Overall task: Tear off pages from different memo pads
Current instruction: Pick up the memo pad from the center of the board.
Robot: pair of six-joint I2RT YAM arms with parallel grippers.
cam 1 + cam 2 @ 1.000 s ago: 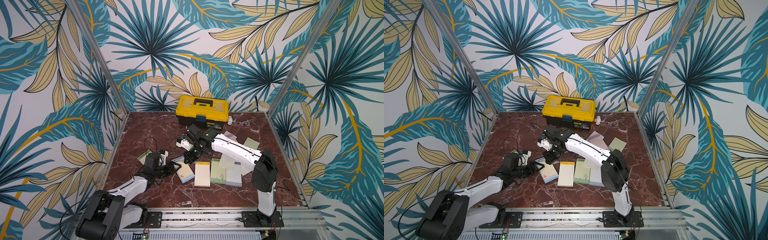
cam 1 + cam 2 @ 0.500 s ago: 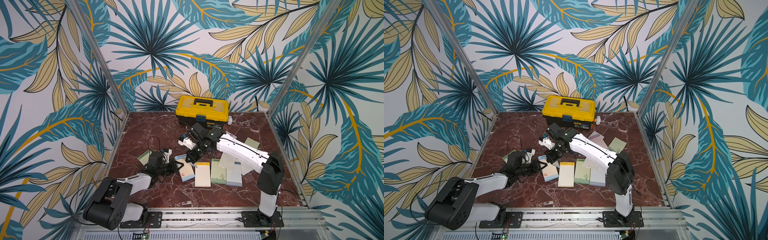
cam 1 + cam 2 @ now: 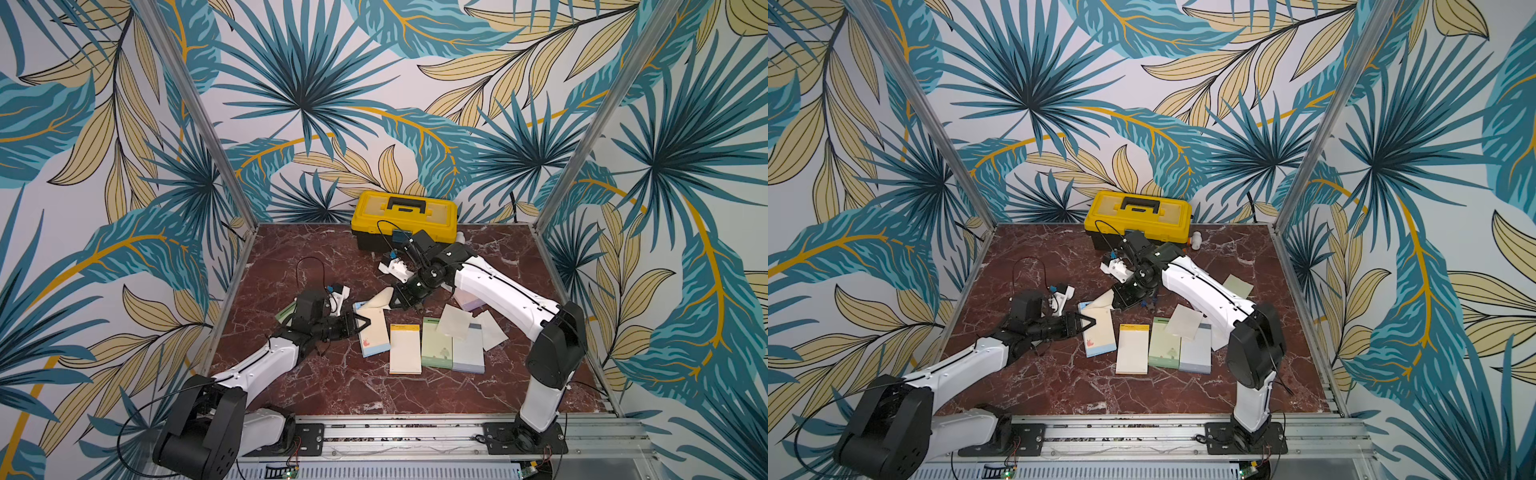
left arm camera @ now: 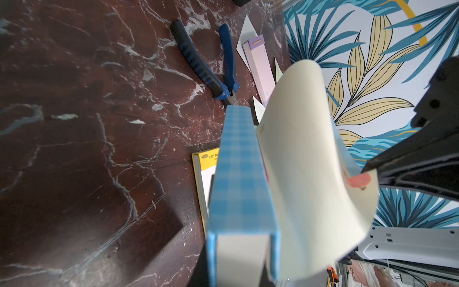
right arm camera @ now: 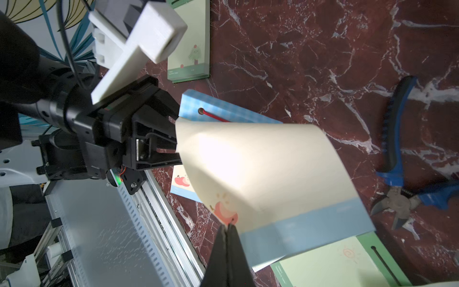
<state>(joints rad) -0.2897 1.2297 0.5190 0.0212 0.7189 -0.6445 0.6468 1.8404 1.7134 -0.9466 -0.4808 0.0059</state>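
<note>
A second ago the left hand (image 3: 363,322) sat just beside the blue pad (image 3: 376,336) with its fingers apart. Now it has slid in and is clamped on the side of that pad, near the checked top edge. The right hand (image 3: 392,302) has moved back and to the right, pulling the page up. Its fingers are pressed together on the page (image 5: 260,169), right by the small red apple picture. The page is cream with a blue band. It curls up off the blue pad, and its far end sits at the pad's top edge. I cannot tell if it is torn free there.

The table (image 3: 316,386) is dark red stone with white cracks. Next to the blue pad lie three more pads in a row: a cream pad (image 3: 405,349) with a yellow top, a green pad (image 3: 436,345) and a grey pad (image 3: 468,353). Two loose sheets (image 3: 455,322) lie on and beside them. Blue pliers (image 4: 206,62) lie near the right hand. A yellow toolbox (image 3: 403,216) stands at the back. The walls (image 3: 291,104) show big blue and yellow leaves. A metal rail (image 3: 415,432) runs along the front.
</note>
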